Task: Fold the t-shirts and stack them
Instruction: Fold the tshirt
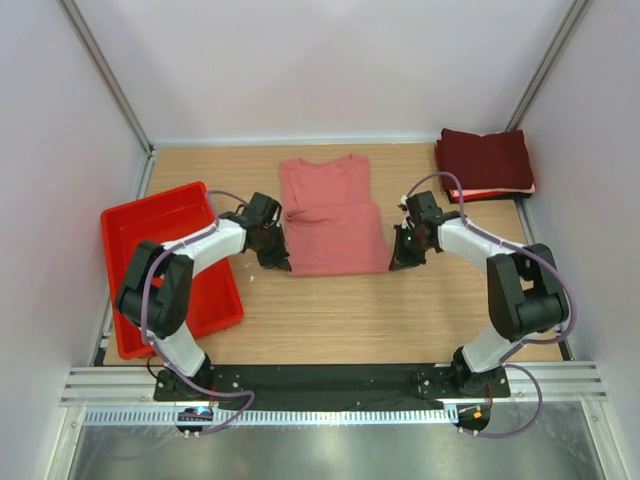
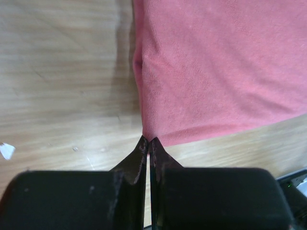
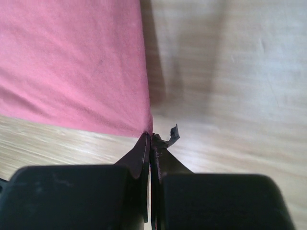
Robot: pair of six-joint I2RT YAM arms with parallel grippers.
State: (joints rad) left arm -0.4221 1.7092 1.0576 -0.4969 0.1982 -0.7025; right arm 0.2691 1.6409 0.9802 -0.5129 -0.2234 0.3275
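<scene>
Starting at the left, the red tray (image 1: 150,225) sits well to the left of the pink shirt (image 1: 330,215), right at that edge of the table (image 1: 350,310). The left arm reaches over past it.

The left gripper (image 1: 275,262) is down at the shirt's near left corner. On its wrist cam the jaws are squeezed together with basically no gap, and the corner of the cloth (image 2: 216,67) runs right into the tips (image 2: 148,143), so it looks pinched. A tiny white scrap (image 2: 5,151) lies on the wood well left of that corner.

The pink shirt itself lies partly folded mid-table, neck end away from the arms, with a wrinkle across its middle.

It's the same deal on the other side. The right gripper (image 1: 402,262) is at the shirt's near right corner, jaws pressed together on the very tip of the fabric (image 3: 72,62) where it meets the fingertips (image 3: 151,139).

Further right and back from the shirt, a maroon stack (image 1: 485,160) of folded shirts sits in the table's far corner. A thin pale layer (image 1: 500,193) peeks out at its near edge.
</scene>
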